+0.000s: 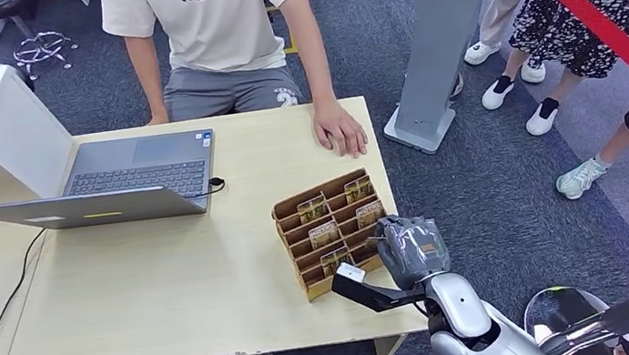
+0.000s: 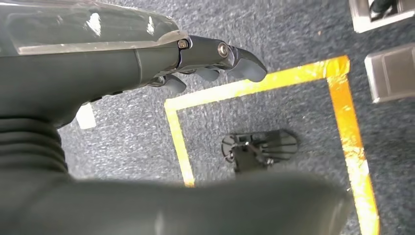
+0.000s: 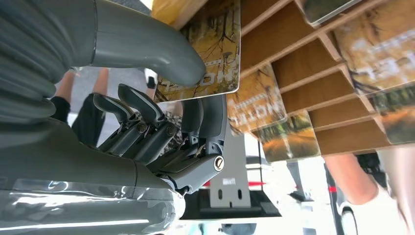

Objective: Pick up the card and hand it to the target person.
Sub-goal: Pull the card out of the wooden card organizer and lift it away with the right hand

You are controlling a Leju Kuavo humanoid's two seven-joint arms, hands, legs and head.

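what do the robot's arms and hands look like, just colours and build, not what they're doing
The right arm is glossy silver with rounded segments and a black link near the wrist. The right hand has a grey ribbed cover at the wrist, a thick matte grey thumb, darker grey fingers with silver screws at the pivots, and a clear shiny plastic wrap over its back. The left hand looks the same: dark grey, wrapped in clear plastic.

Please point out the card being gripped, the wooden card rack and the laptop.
card [image 3: 215, 54]: right wrist view, its printed face, pinched by the right robot hand [image 3: 161, 122].
card rack [image 1: 306, 281]: head view, its side wall.
laptop [image 1: 138, 176]: head view, its keyboard.
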